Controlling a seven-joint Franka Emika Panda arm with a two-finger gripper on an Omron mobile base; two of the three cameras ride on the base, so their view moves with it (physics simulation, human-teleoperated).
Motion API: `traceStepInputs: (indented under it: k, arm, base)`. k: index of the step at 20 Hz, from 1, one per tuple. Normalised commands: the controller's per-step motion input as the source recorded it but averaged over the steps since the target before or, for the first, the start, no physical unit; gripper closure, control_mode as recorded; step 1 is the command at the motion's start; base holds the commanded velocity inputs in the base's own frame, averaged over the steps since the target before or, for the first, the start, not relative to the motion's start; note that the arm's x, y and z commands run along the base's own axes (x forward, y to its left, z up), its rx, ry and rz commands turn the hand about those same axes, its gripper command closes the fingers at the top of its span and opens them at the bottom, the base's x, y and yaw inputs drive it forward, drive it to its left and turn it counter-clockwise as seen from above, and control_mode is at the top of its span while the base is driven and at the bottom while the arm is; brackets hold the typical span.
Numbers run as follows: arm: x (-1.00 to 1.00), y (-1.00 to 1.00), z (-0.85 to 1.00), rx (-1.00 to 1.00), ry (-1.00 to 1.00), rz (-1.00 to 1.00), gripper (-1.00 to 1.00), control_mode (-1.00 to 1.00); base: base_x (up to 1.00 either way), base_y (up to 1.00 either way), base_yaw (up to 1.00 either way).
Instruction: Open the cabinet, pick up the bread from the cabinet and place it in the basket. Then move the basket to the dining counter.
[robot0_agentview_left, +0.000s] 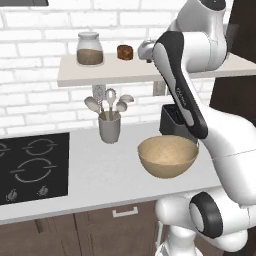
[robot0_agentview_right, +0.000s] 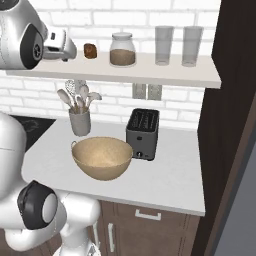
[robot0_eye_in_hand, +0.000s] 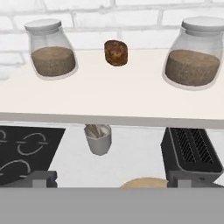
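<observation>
My tool (robot0_agentview_right: 67, 50) hangs open beside the shelf (robot0_agentview_right: 165, 75), empty; the bread (robot0_eye_in_hand: 116, 53) sits between two jars there, the basket (robot0_agentview_right: 102, 158) on the counter (robot0_agentview_right: 175, 175) below.

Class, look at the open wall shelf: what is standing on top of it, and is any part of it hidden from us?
On the shelf: the bread, a jar of brown contents and two empty glasses. In the right base view, the arm covers the shelf's left end; the hand view shows a second jar there.

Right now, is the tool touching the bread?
Apart. In the right base view the tool sits left of the bread, with white wall showing between them.
</observation>
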Motion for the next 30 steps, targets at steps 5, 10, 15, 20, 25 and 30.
traceStepInputs:
  k: [5, 10, 15, 20, 25, 30]
  arm:
    - [0.57, 0.00, 0.00, 0.00, 0.00, 0.00, -1.00, -1.00]
    - [0.57, 0.00, 0.00, 0.00, 0.00, 0.01, -1.00, -1.00]
    - [0.47, 0.00, -0.01, 0.00, 0.00, 0.02, -1.00, -1.00]
    - [0.37, -0.05, -0.13, 0.00, 0.01, 0.04, -1.00, -1.00]
    - [0.34, 0.01, -0.28, 0.00, 0.06, 0.06, -1.00, -1.00]
    - [0.27, 0.00, -0.03, 0.00, 0.02, 0.05, -1.00, -1.00]
  base:
    - [0.00, 0.00, 0.00]
    - [0.00, 0.00, 0.00]
    - [0.00, 0.00, 0.00]
    - [0.00, 0.00, 0.00]
    - [0.00, 0.00, 0.00]
    - [0.00, 0.00, 0.00]
